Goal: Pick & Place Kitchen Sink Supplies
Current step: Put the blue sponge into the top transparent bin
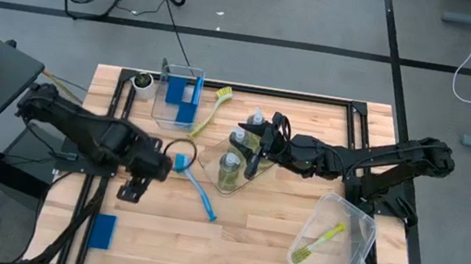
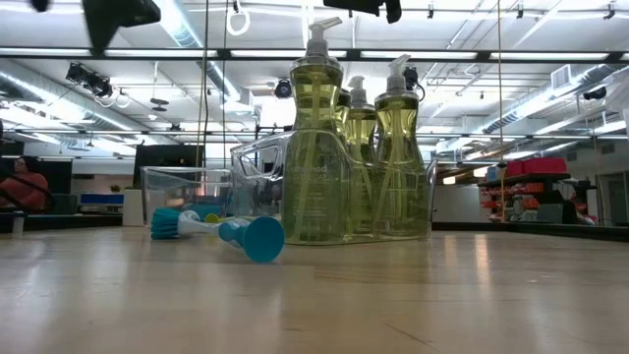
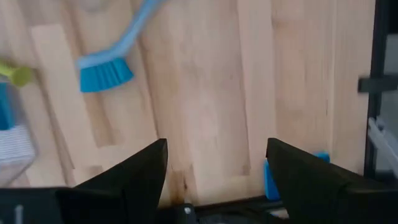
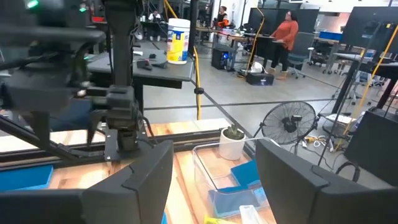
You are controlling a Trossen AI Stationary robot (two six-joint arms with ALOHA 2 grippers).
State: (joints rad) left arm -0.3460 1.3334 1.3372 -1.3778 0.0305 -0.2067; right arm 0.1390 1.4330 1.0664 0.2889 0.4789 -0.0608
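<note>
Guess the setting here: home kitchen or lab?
Likely a robotics lab or open workshop, not a kitchen: wooden table on polished concrete, exposed ceiling ducts, a floor fan, and desks with monitors behind.

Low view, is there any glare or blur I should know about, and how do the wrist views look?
Low view: ceiling strip lights glare behind the clear bottles, which stay sharp and backlit; the near tabletop is soft. Left wrist view: the blue brush and wood grain look smeared, its own fingers dark silhouettes. Right wrist view: room evenly lit, fan clear, left arm blurred.
</note>
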